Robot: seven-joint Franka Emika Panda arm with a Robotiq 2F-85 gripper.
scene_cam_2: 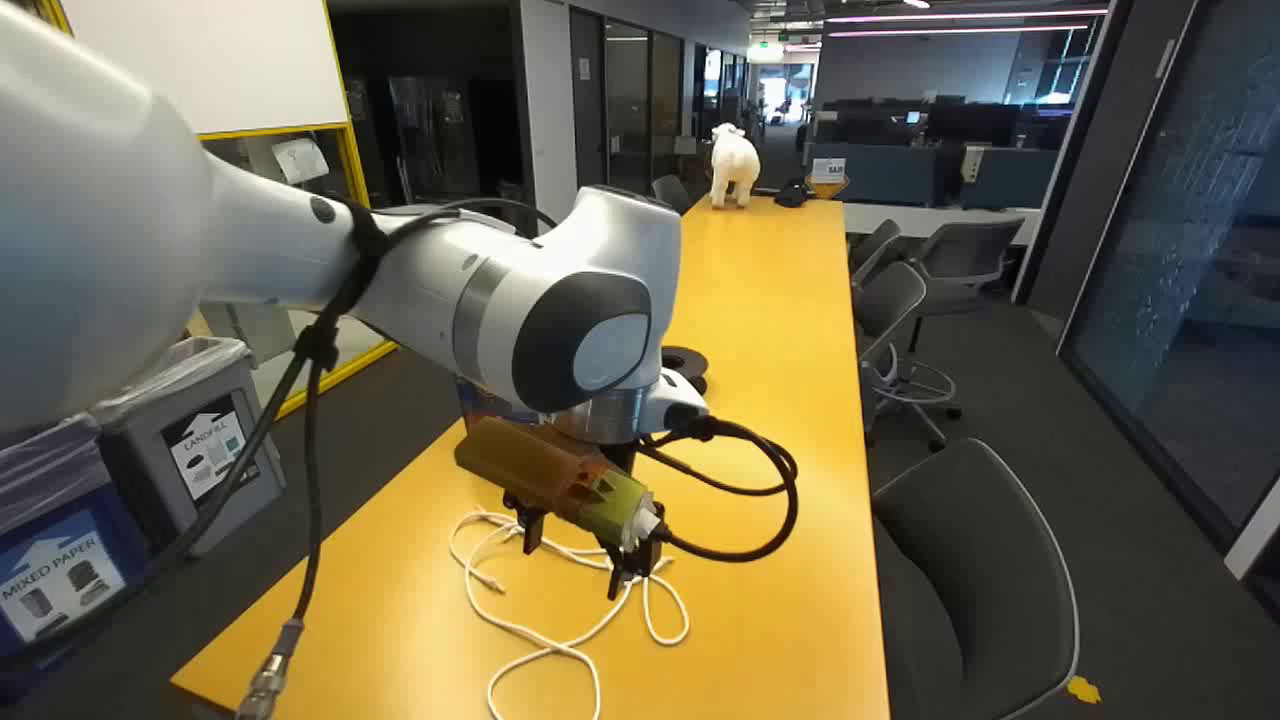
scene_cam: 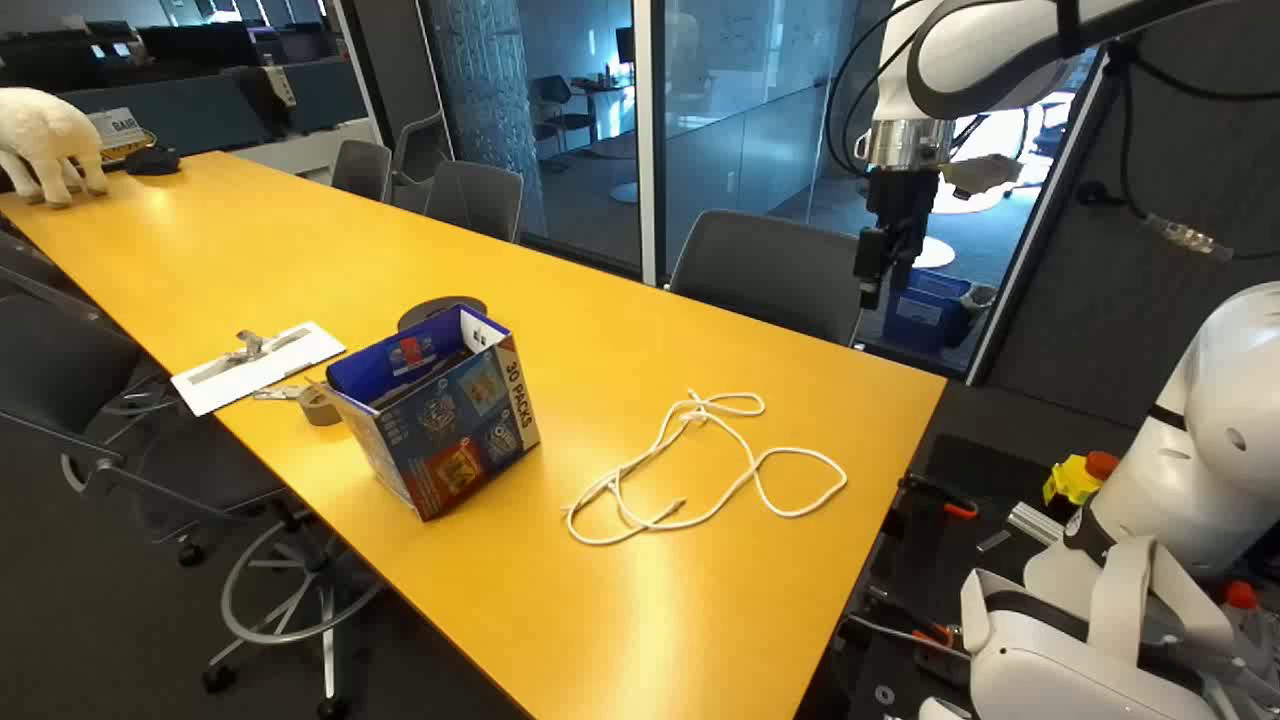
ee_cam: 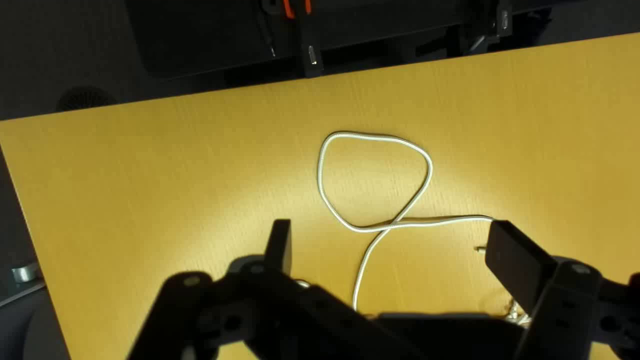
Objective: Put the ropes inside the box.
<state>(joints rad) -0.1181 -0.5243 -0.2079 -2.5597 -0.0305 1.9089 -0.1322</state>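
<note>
Black and chunky, the gripper [ee_cam: 392,245] has its two fingers [ee_cam: 281,245] spread wide, with air between them. It hangs above the table [scene_cam: 620,620], at the end of a big white arm [scene_cam_2: 430,278]. Below the fingers, the wrist view shows the rope [ee_cam: 392,226] lying on the wood. It is thin and white, and it lies in loose, wiggly loops (it is hard to tell if it is one rope or more) near the robot's end of the yellow table. The box [scene_cam: 455,425] stands upright near the rope, but the two do not touch. Its top is open, it is blue inside, and one side says 30 PACKS. Just behind the box, in an exterior view, is a black round thing [scene_cam: 440,303], partly hidden. Near the box there is also a roll of brown tape [scene_cam: 320,406], and past that a flat white board [scene_cam: 258,370] with something silver on it. Grey chairs [scene_cam: 770,275] stand along the table. Way down at the far end stands a woolly white sheep [scene_cam_2: 735,165]. Near the bottom of the arm sits a white headset [scene_cam: 1060,645].
</note>
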